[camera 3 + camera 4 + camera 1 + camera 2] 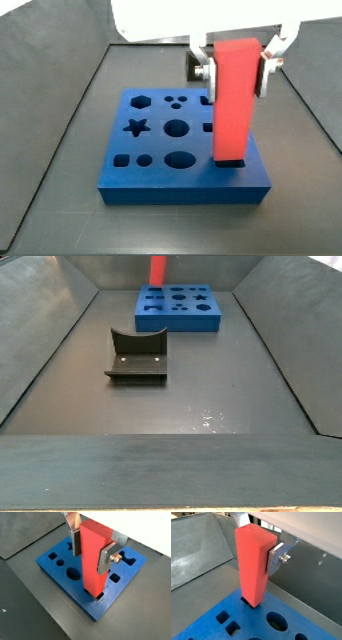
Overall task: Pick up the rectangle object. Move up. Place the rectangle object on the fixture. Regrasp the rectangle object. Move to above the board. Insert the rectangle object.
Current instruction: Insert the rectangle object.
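Gripper (241, 62) body cropped by the upper frame edge in both wrist views and a side view; only its lower part, finger plates and screws show. Rectangle object (156, 269) cut off at the top, gripper out of frame there. Lower end of rectangle object (254, 567) hides its hole in the board (218, 629); insertion depth unclear. Board cut-outs (177, 301) clear enough to tell shapes. Fixture (136, 357) notch in plain view.

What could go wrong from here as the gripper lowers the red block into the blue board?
The rectangle object stands upright, lower end at a hole near the edge of the board. If it is slightly off, it may jam on the rim.

The gripper holds it high up, so a jam could lever the block in the fingers or shove the board.
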Tool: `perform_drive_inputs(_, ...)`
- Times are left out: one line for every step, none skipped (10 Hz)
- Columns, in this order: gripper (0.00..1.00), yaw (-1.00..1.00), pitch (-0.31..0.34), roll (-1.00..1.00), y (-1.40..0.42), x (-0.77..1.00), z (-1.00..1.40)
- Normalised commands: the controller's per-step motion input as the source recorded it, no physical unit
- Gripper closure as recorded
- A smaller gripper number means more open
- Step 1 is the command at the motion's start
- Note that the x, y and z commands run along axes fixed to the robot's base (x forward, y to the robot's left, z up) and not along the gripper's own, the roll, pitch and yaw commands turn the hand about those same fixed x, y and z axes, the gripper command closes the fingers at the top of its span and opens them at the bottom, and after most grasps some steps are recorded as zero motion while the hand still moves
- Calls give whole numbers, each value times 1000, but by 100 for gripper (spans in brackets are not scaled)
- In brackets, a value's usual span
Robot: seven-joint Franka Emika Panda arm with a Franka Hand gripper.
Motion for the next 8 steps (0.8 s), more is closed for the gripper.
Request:
perform_drive_inputs(100,0,0,3,-26,0,-117)
perform_drive_inputs(100,0,0,23,-63,40,-100)
perform_drive_inputs(100,0,0,69,-69,174,-126)
perform_drive_inputs(100,0,0,140,-69,234,-166)
perform_drive_inputs(100,0,0,191,-77,283,-174)
perform_drive_inputs(100,0,0,129,-31,263,-77)
perform_drive_inputs(100,-6,0,0,0,23,0)
perform_drive_inputs(100,0,0,3,0,0,-17)
